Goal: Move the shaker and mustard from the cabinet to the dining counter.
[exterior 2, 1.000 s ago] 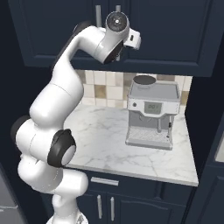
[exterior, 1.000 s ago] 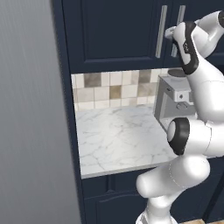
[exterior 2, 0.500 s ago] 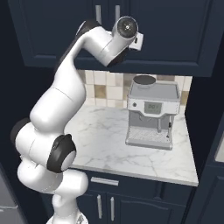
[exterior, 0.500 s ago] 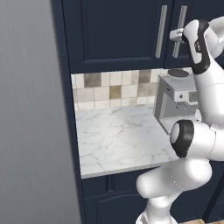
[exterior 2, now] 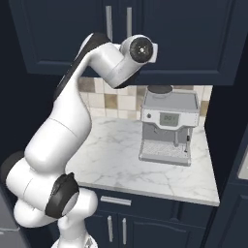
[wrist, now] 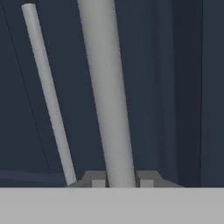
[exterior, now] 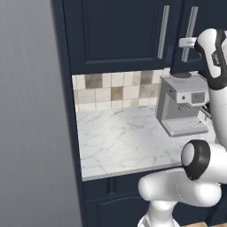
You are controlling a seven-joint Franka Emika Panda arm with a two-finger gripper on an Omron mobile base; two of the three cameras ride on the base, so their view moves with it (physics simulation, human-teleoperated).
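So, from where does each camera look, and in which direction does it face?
Left base view: behind the arm's left, facing the cabinet and coffee machine; arm at right.
Right base view: behind its right, same cabinet and machine; arm at left.
Hand view: on the hand, facing the door handle clamped between the fingers.
The handle appears in all three.
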